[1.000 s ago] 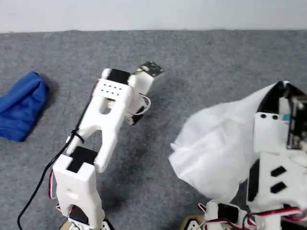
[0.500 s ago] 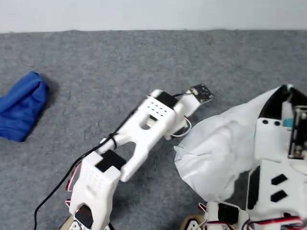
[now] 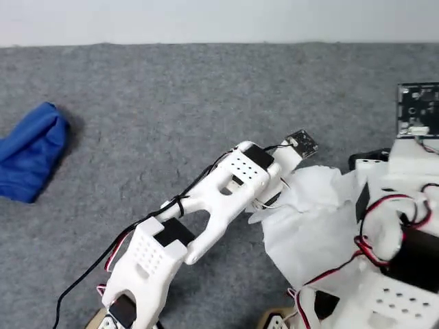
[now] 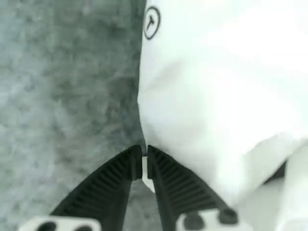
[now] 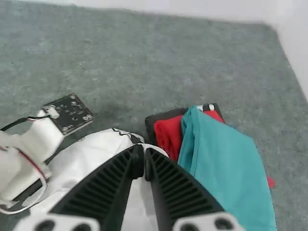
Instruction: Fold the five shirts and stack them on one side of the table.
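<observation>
The white shirt (image 3: 315,219) lies bunched between both arms — the left gripper (image 4: 143,162) pinches its outer edge, the right gripper (image 5: 143,161), pressed together, sits at the opposite, dark-trimmed edge.

soft, even light is falling from above across the grey table (image 3: 206,89), leaving only faint shadows; a dim one is pooling beside the blue shirt (image 3: 31,151) and another is spreading beneath the left arm (image 3: 233,181). the white shirt (image 4: 221,86) is glaring almost featureless in the left wrist view, its folds showing only as pale grey shading.
</observation>
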### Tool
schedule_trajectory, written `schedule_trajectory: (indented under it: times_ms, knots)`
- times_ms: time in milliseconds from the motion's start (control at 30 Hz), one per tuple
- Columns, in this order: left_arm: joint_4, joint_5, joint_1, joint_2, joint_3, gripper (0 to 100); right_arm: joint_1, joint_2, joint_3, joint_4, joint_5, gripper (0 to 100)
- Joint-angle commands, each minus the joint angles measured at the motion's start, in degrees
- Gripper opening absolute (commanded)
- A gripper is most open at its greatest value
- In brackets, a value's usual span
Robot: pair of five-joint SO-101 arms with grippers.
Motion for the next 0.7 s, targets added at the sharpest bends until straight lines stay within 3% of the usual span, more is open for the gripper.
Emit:
schedule_trajectory:
  times_ms: [0,167,400,667]
  knots:
    - [4.5,0.5,0.0,-0.8,-4.1,6,1.7,-0.2,1.8,-3.3,0.1,1.0]
    - [11.6,0.8,-2.9,-0.4,-12.1,15,1.5,-0.2,5.4,-5.4,0.1,1.0]
    - [19.2,1.9,-4.0,-0.3,-13.7,27,1.5,-0.3,5.9,-5.4,0.1,1.0]
    - [20.6,1.9,-2.8,-0.3,-13.6,27,1.4,-0.4,5.9,-5.2,0.1,1.0]
